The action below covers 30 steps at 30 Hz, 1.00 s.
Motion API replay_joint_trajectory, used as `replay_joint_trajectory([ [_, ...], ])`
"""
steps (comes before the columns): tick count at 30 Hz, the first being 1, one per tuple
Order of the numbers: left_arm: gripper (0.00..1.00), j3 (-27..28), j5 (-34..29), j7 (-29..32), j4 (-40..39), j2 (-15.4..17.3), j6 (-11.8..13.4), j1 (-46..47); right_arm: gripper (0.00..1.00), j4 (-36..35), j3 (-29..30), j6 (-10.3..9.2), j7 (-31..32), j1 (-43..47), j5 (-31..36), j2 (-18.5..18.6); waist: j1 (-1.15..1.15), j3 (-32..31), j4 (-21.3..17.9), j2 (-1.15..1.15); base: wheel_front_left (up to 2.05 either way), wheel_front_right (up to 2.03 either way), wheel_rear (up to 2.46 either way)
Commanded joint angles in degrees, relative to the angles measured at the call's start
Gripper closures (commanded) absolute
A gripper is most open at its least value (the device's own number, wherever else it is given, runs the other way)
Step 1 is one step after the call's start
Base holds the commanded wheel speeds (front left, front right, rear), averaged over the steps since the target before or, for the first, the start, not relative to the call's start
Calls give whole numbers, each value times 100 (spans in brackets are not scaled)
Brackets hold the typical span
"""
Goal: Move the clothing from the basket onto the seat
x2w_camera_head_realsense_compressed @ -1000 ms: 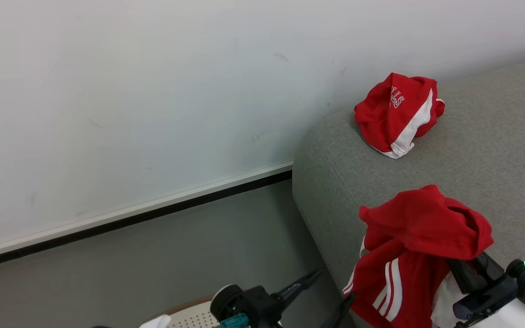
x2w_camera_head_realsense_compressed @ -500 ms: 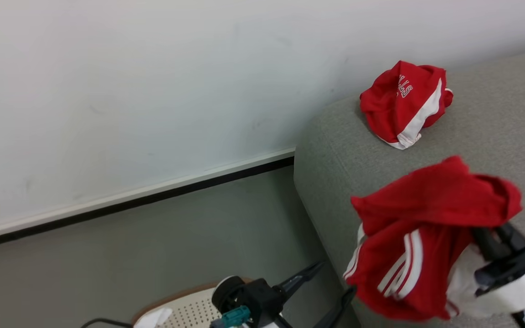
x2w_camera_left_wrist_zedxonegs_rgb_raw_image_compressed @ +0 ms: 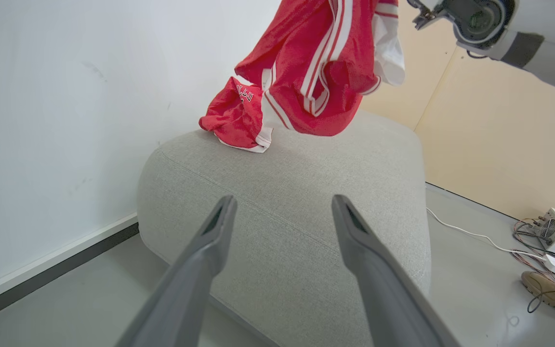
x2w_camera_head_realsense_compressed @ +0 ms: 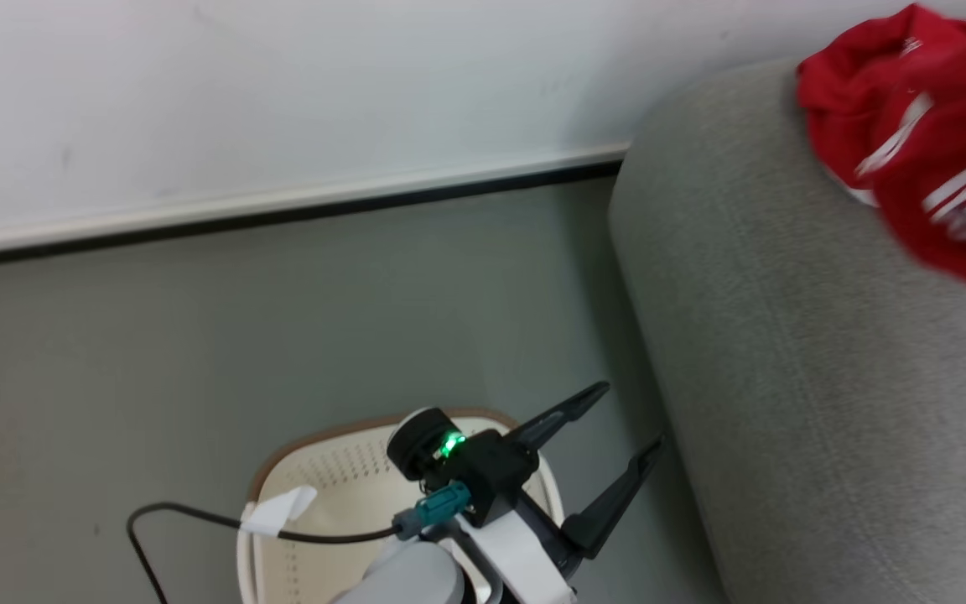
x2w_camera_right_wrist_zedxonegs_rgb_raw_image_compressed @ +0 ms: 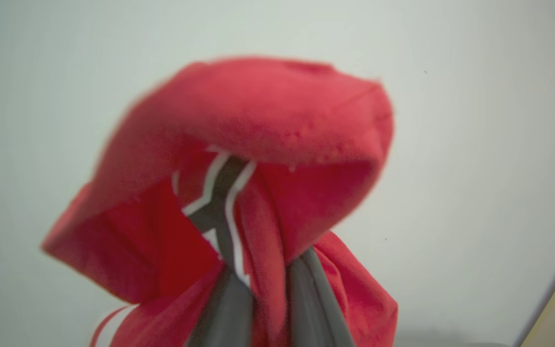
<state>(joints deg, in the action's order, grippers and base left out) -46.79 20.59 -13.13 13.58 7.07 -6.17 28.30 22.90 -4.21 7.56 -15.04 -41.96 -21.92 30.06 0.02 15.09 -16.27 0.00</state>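
Lifted the held clothing [x2w_camera_left_wrist_zedxonegs_rgb_raw_image_compressed: 321, 62] since 1 s ago: from hanging at the seat's [x2w_camera_head_realsense_compressed: 785, 377] near corner to up over the seat's top, right beside the 1 garment [x2w_camera_left_wrist_zedxonegs_rgb_raw_image_compressed: 234, 115] already lying at the seat's wall-side edge. Discounting the head camera's own swing. Pinching a fold of it in the right pincer [x2w_camera_right_wrist_zedxonegs_rgb_raw_image_compressed: 253, 207], pressed nearly together on the cloth. Hanging free, lower hem close above the seat; touching or not, cannot tell. Judged: carry about done, only the release left for this piece. Holding the left pincer [x2w_camera_head_realsense_compressed: 630, 413] spread wide, nothing in it, low beside the seat's front, over the basket [x2w_camera_head_realsense_compressed: 315, 445] standing on the floor [x2w_camera_head_realsense_compressed: 282, 319] just beside the seat. Hard to read: in head view, blurred red at the seat's far end, 2 garments merging, cut by the frame edge. Right pincer's tips buried in fabric. Basket inside mostly hidden behind the left arm [x2w_camera_head_realsense_compressed: 416, 579]; more clothing there or not, cannot tell.
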Motion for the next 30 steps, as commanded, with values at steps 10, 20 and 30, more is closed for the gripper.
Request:
replay_joint_trajectory([
  [10,0,60,-329,59,-238,29,204,542,100,1610,1337,-14,126,-2105,399,741,-2,1382,997,0,0,0,0],
  [20,0,146,-425,-32,-423,-25,513,586,100,3476,2599,-14,16,-2075,1210,531,-2,1833,1319,0,0,0,0],
  [30,0,298,-235,-104,-493,128,731,186,5,3905,3648,-15,-15,-1738,2185,-365,-2,1701,1212,0,0,0,0],
])
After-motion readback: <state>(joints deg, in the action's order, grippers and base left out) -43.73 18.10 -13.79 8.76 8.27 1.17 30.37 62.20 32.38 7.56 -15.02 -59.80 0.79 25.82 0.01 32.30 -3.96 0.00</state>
